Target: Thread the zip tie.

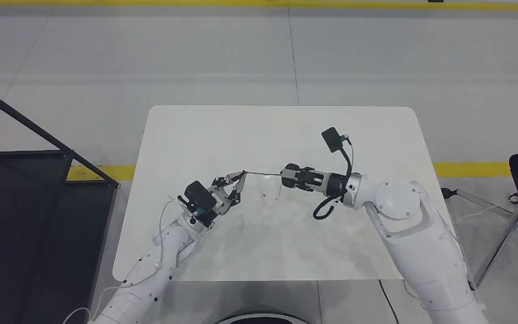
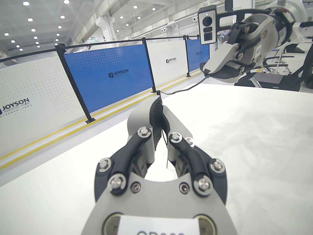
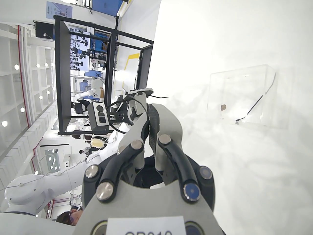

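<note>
Left gripper (image 2: 158,103) has its fingers pressed together on the zip tie (image 2: 185,89), with a short tail of the strap hanging down between the pads. The right gripper (image 2: 207,72) faces it, likewise closed, pinching the strap's other end at its fingertips. Between the two, the thin black tie runs in a gently sagging line, held in the air above the white table (image 1: 356,235) near its middle. A clear box (image 3: 242,84) stands on the table just beside the grippers, with a thin black strip (image 3: 254,105) inside it.
</note>
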